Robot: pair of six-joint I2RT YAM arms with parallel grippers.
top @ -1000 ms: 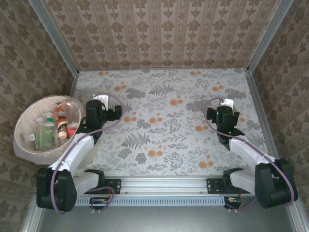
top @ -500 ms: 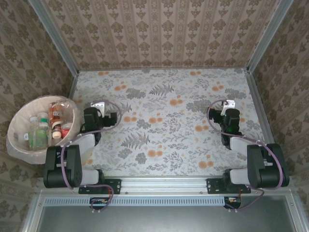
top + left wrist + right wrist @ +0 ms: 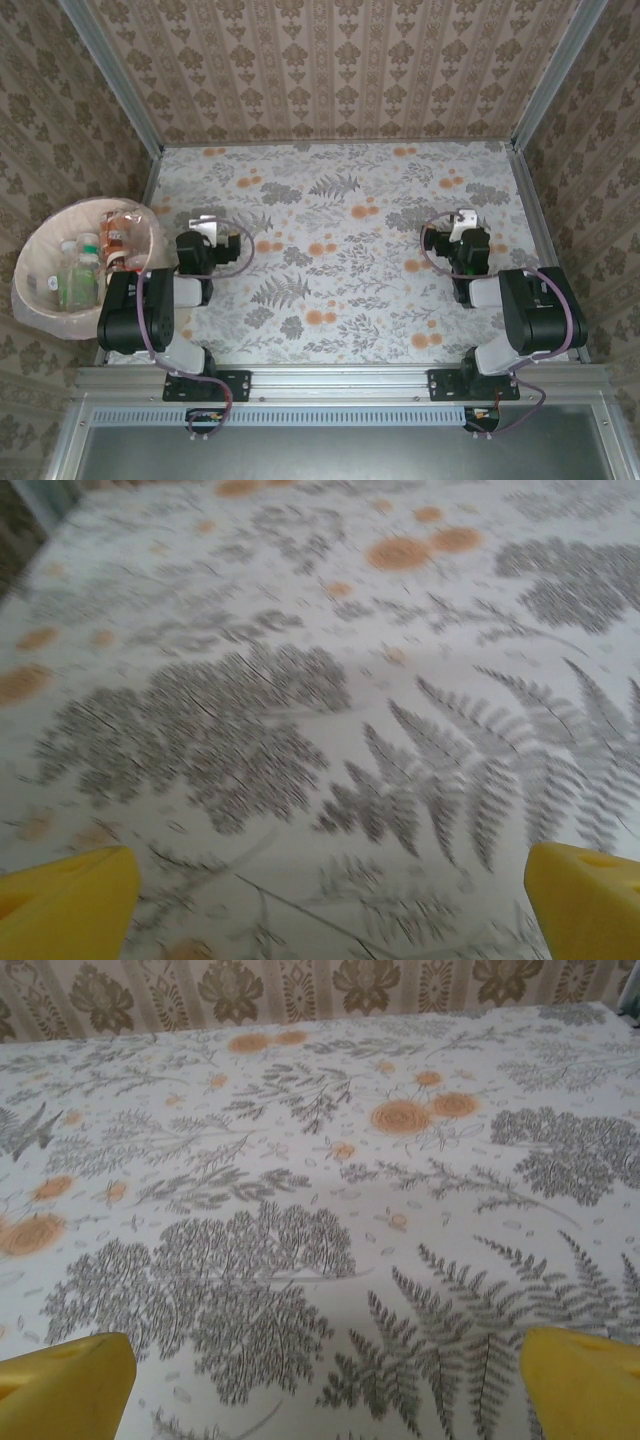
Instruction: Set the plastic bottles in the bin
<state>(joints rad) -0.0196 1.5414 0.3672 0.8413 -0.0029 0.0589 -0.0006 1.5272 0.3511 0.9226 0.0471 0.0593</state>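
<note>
The bin, a round pale bucket with a clear liner, stands off the table's left edge. Several plastic bottles with red, orange and green labels lie inside it. My left gripper sits just right of the bin, low over the floral tabletop, open and empty. Its yellow fingertips stand wide apart over bare cloth, with the left gripper holding nothing. My right gripper rests at the right side, also open, and the right gripper shows only tablecloth between its yellow fingertips.
The table carries a floral cloth and is fenced by patterned walls behind and on both sides. Both arms are folded back close to their bases near the front rail.
Both arms have folded back toward their bases, their grippers staying open and empty. The left arm now hides more of the bin's rim from above.
</note>
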